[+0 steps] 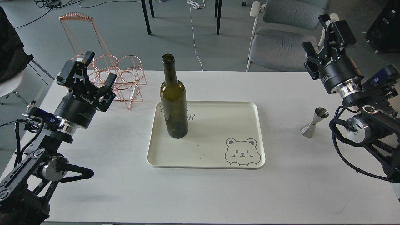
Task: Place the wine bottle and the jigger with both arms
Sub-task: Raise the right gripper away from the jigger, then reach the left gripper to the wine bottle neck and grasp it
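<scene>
The dark olive-green wine bottle (173, 101) stands upright on the left part of a cream tray (218, 162) with a bear drawing. The silver jigger (313, 122) stands on the white table to the right of the tray. My left gripper (93, 70) is open and empty, raised over the table's left side, well left of the bottle. My right gripper (325, 34) is open and empty, raised high at the far right, above and behind the jigger.
A copper wire bottle rack (115, 78) stands at the table's back left, just behind my left gripper. A grey chair (287, 40) stands behind the table. My right arm's elbow (359, 128) is close to the right of the jigger.
</scene>
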